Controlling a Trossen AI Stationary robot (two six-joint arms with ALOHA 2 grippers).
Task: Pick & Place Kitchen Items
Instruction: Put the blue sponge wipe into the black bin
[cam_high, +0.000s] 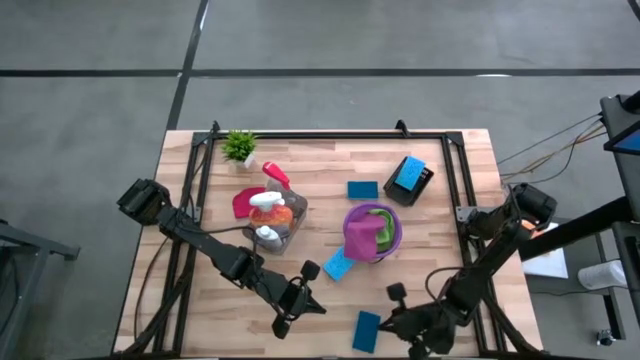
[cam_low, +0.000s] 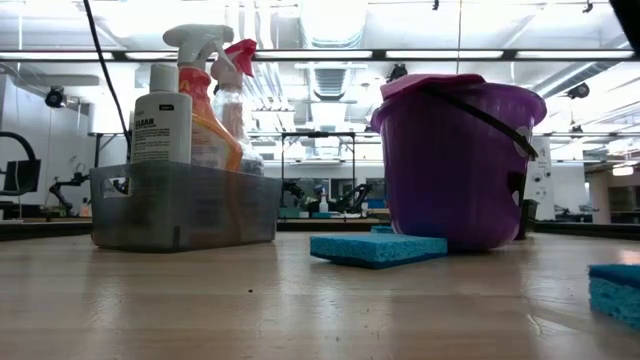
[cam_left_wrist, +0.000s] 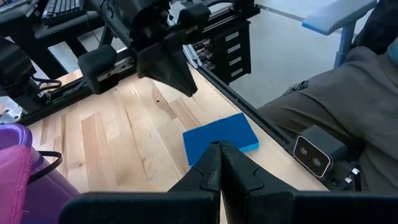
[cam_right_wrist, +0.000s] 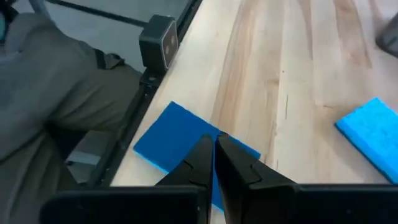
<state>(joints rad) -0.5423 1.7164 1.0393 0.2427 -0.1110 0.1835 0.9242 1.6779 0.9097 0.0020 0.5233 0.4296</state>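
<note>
A blue sponge (cam_high: 367, 330) lies flat near the table's front edge, also seen in the wrist views (cam_left_wrist: 221, 138) (cam_right_wrist: 180, 140). My right gripper (cam_high: 388, 322) (cam_right_wrist: 214, 146) is shut and hovers just above the sponge's right end, slanting down. My left gripper (cam_high: 318, 306) (cam_left_wrist: 219, 152) is shut and points at the sponge from its left, clear of the table. Another sponge (cam_high: 340, 265) (cam_low: 378, 247) lies beside the purple bucket (cam_high: 395, 245), which holds magenta and green cloths (cam_high: 365, 232). A clear bin (cam_high: 290, 235) holds the orange spray bottle (cam_low: 205, 110) and smaller bottles.
A third sponge (cam_high: 362, 189) lies at mid table, and a fourth sits in a black holder (cam_high: 410, 178) at the far right. A small potted plant (cam_high: 239, 146) stands at the far left. A small camera (cam_right_wrist: 158, 40) and a person's grey clothing (cam_left_wrist: 336, 93) are at the near edge.
</note>
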